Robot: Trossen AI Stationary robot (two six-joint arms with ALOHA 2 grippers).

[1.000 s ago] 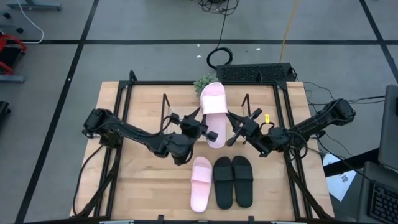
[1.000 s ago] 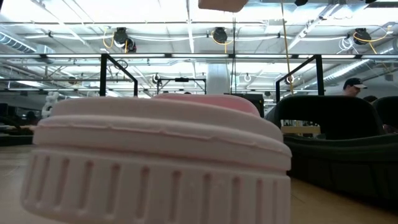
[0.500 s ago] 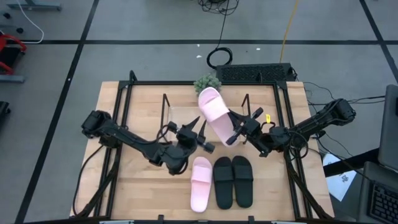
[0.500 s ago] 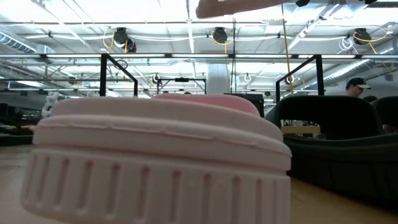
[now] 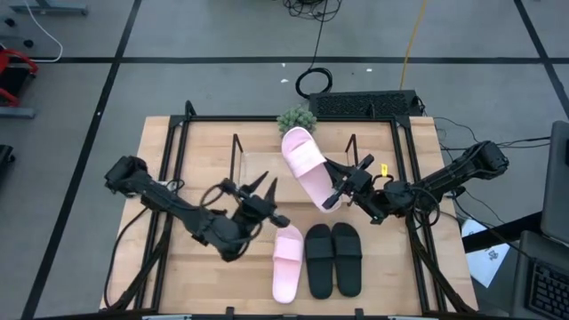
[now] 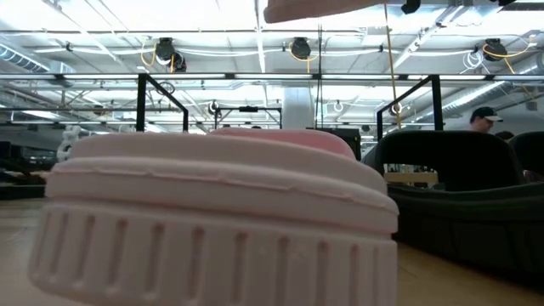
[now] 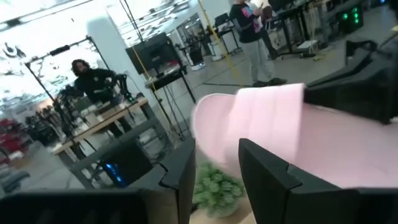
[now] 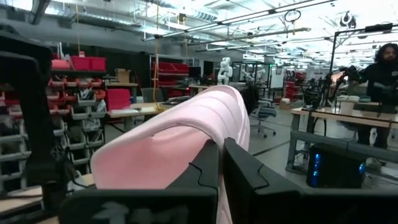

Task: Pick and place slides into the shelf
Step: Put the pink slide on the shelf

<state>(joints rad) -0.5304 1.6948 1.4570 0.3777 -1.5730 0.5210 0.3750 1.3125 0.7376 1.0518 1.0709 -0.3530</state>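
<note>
The right gripper [image 5: 336, 193] has its fingers clamped on the side of a pink slide [image 5: 304, 165], carrying it raised over the shelf [image 5: 258, 164] for placing, while the left gripper [image 5: 265, 203], fingers parted and empty, hangs nearby above the desk [image 5: 169, 276].

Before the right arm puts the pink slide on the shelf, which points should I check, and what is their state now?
1. Right gripper shut on the raised pink slide: ok.
2. Left gripper open, holding nothing, clear of that slide: ok.
3. Shelf board bare beside the slide: ok.
4. Slide level: not ok, it lies slanted.
5. Small plant clear of the slide's toe: cannot tell.
</note>
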